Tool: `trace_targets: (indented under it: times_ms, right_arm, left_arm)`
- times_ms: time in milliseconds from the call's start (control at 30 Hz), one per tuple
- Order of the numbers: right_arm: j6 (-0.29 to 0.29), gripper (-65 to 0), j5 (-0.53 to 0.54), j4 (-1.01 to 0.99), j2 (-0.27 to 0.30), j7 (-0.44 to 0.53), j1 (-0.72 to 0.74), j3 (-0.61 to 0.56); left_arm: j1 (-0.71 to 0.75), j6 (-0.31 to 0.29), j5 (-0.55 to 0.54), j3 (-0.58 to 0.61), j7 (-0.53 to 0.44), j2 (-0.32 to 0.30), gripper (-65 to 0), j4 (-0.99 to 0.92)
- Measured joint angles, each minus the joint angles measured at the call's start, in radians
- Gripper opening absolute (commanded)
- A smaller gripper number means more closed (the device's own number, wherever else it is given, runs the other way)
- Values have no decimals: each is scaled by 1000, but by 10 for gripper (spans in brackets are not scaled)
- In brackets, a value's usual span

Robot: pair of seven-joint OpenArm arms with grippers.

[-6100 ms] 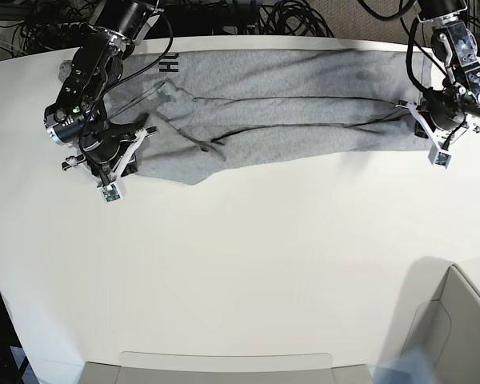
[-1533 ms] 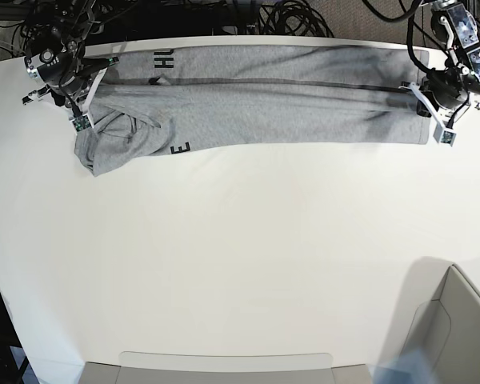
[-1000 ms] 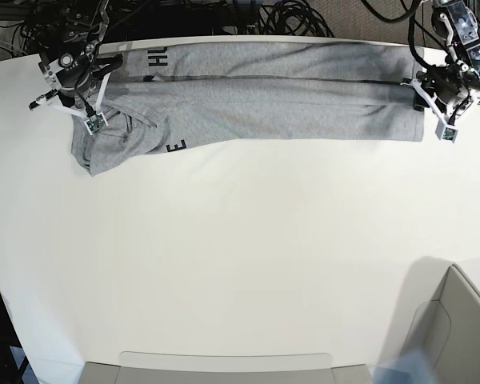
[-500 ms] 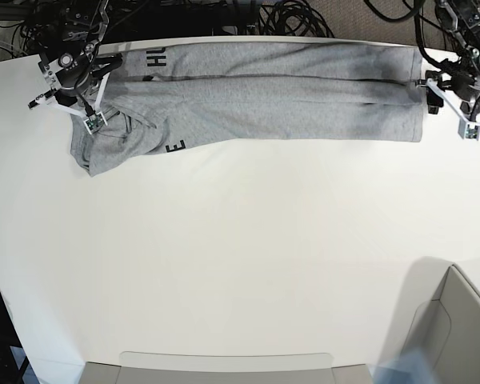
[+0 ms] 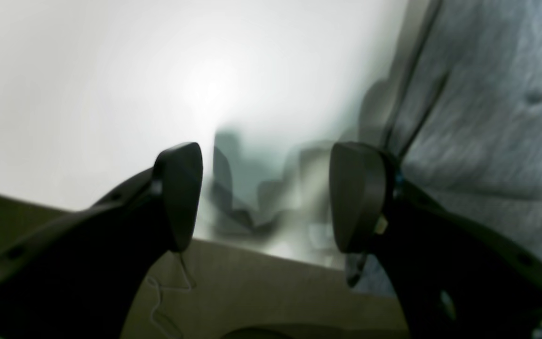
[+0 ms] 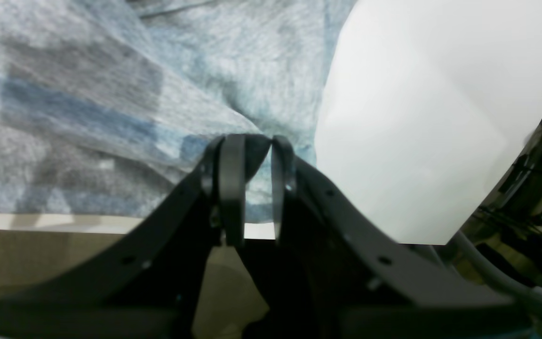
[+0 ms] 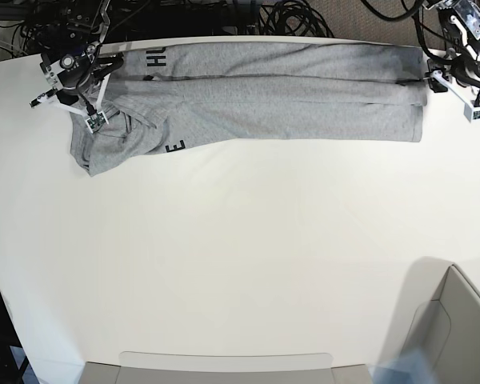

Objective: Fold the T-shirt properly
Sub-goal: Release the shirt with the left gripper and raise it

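Observation:
The grey T-shirt (image 7: pixel 288 96) lies as a long folded band along the table's far edge, with black letters showing near its left end. My left gripper (image 7: pixel 458 90) is just off the shirt's right end. In the left wrist view my left gripper (image 5: pixel 266 188) is wide open over bare table, and the T-shirt (image 5: pixel 487 94) lies to its right. My right gripper (image 7: pixel 84 108) holds the shirt's bunched left end. In the right wrist view my right gripper (image 6: pixel 257 160) is open only a little, with the T-shirt (image 6: pixel 111 94) below and a fold of it pinched.
The white table (image 7: pixel 240 240) stretches toward the camera. A cardboard box (image 7: pixel 456 320) stands at the near right corner and a grey tray (image 7: pixel 224 364) at the near edge. Cables (image 7: pixel 288 20) hang behind the far edge.
My left gripper has opened wide and drawn right, off the shirt's right end. My right gripper's fingers have parted slightly. The shirt's left part has shifted.

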Motion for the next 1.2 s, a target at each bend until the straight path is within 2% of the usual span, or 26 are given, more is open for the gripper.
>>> trace_targets:
  times_ms: [233, 333, 500, 567, 800, 1067, 1200]
  right_arm:
    - [0, -549, -1, 0, -2, 1, 1, 0]
    - [0, -549, -1, 0, -5, 0, 0, 0]
    - [0, -549, -1, 0, -4, 0, 7, 0]
    - [0, -549, -1, 0, -5, 0, 9, 0]
    - [0, -549, -1, 0, -4, 0, 14, 0]
    - [0, -561, -1, 0, -4, 1, 15, 0]
    - [0, -573, -1, 0, -5, 1, 15, 0]
  left_arm:
    - [-55, 0, -13, -2, 54, 2, -230, 3]
    - [-85, 3, -27, -58, 74, 2, -230, 17]
    - [-29, -5, -235, -60, 49, -4, -230, 202]
    - [16, 0, -279, -60, 52, 2, -230, 229]
    - [44, 0, -277, -53, 70, 41, -236, 152]
    - [42, 0, -270, -51, 70, 37, -236, 96]
    - [42, 0, -272, 9, 65, 33, -236, 66]
